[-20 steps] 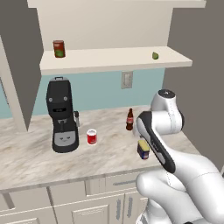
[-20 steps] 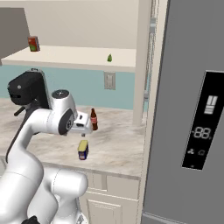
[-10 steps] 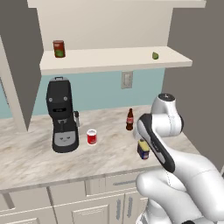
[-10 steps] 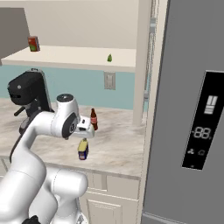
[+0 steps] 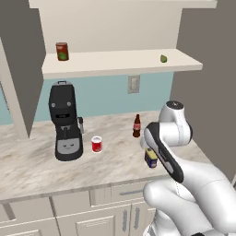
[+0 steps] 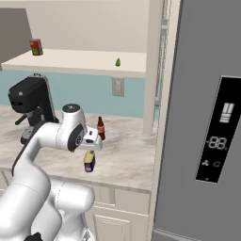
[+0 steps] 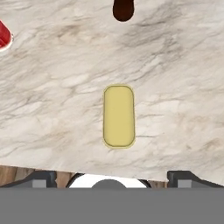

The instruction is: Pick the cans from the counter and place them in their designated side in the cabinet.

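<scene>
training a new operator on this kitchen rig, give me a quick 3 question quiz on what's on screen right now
1. True or false: the blue can lies tipped over on the counter.
2. What stands closest to the coffee machine? A) brown bottle B) red can C) blue can
3. Name the two things on the cabinet shelf.

Key
1. False: it stands upright, and the hand view looks down on its yellow top.
2. B
3. A dark red can at the left, and a small green thing at the right, too small to identify.
</scene>
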Tool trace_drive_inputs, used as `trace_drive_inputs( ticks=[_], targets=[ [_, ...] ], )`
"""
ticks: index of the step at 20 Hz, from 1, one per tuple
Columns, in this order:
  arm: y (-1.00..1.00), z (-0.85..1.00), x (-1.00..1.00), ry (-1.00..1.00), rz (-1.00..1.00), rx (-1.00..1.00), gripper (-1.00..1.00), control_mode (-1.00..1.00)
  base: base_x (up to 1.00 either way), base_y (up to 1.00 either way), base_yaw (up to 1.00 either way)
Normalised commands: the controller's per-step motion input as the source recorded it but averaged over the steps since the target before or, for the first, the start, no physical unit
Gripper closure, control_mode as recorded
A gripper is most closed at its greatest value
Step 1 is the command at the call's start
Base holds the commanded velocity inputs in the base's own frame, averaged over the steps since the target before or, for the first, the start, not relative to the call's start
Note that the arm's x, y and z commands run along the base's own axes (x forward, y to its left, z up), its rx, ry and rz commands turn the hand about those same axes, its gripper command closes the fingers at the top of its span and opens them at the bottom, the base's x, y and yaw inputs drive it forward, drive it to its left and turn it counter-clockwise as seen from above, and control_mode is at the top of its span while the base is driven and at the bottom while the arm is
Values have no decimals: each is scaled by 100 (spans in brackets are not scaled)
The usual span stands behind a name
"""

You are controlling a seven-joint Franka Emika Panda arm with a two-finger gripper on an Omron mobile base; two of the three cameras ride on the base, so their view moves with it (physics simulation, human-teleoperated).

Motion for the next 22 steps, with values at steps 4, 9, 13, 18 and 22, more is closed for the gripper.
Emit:
trace_drive_inputs(
  ticks=[4,9,13,18,22],
  targets=[
    [-6,-4,11,0,0,0,-100,-100,0,0,0],
    [-4,-7,13,1,0,0,-100,-100,0,0,0],
    [-3,-9,15,2,0,0,-100,-100,0,0,0],
    [-1,-16,11,4,0,0,-100,-100,0,0,0],
    [0,-16,11,4,0,0,-100,-100,0,0,0]
  ],
)
